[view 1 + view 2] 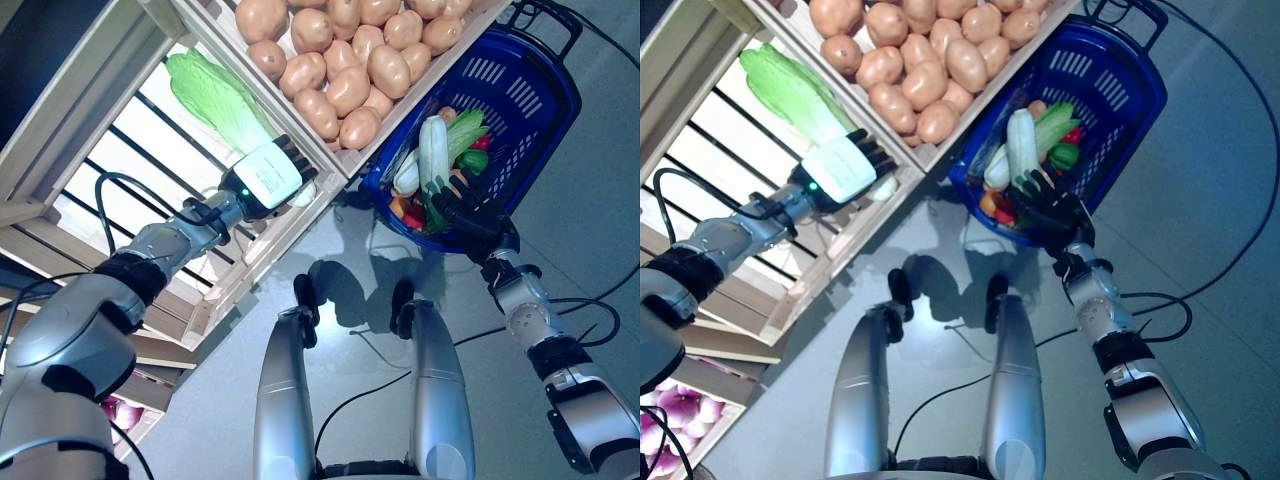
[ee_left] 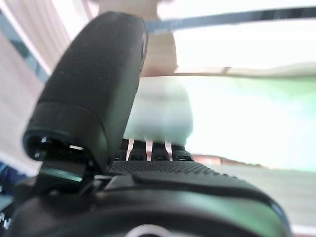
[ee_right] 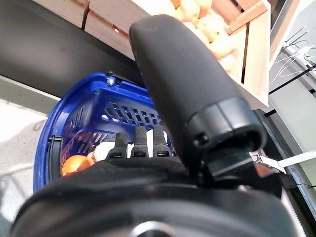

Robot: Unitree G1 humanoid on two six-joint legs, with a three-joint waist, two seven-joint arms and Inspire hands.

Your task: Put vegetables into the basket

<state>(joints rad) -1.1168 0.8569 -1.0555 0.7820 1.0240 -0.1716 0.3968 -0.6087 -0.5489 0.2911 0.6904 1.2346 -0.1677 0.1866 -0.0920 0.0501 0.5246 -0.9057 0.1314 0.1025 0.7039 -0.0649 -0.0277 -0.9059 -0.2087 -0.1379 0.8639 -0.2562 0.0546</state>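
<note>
**Basket's filling up, cabbage looks like the next one in**

So the blue plastic shopping basket (image 1: 520, 95) is sitting on the grey floor just beside the corner of the pale wooden crate shelf (image 1: 330, 185), and it's already got a decent pile in it — a long white-and-green radish-looking vegetable (image 1: 434, 150), a green cucumber-ish one (image 1: 468, 133), plus some small red and orange bits underneath that I can't really tell apart. I'd call that part of the job done.

What's left: the long green-and-white napa cabbage (image 1: 215, 95) is lying in the slatted left compartment of the shelf, not in the basket yet. The left hand (image 1: 270, 178) is right at the pale stalk end of it. In the left wrist view the fingers (image 2: 148, 150) and thumb sit either side of that whitish stalk but are still open, so I'd say it hasn't got a grip yet, and the cabbage hasn't been lifted out of the compartment.

The right hand (image 1: 462, 205) is at the near rim of the basket, over the pile, with its fingers (image 3: 140, 140) fairly straight and spread — holding nothing as far as I can see.

There's also a whole compartment of brown potatoes (image 1: 345, 55) next door, untouched. Whether those count as "vegetables" for this run, no idea. My guess is somewhere past halfway, with the cabbage carry across to the basket as the next chunk.
</note>
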